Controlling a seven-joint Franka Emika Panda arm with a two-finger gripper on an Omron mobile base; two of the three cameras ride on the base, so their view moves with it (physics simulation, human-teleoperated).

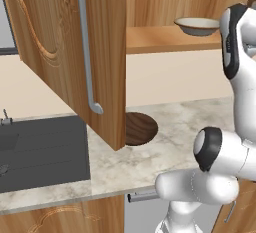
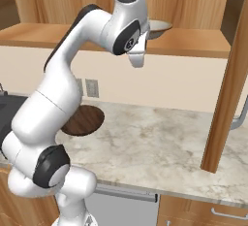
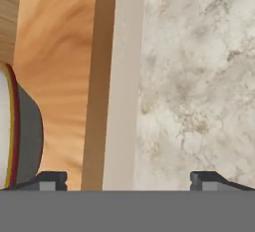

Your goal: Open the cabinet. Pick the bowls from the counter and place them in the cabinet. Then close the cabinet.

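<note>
The cabinet [image 1: 65,42] stands open, its left door swung out over the counter [image 1: 175,132]. The tan bowl [image 1: 197,25] rests on the cabinet's shelf [image 2: 193,43]; it also appears as the bowl [image 3: 20,136] at the left edge of the hand view. The dark wooden bowl [image 2: 85,121] lies on the counter [image 2: 155,142] below, partly behind the arm. My gripper [image 3: 129,181] is open with nothing between its fingertips [image 3: 209,178]. It hangs over the shelf's front edge, beside the tan bowl and apart from it.
A dark grey sink [image 1: 40,152] lies left of the counter. The open left door's long handle [image 1: 87,47] juts forward. The right door [image 2: 227,99] stands edge-on at the right. Wall outlets [image 2: 92,88] sit under the shelf.
</note>
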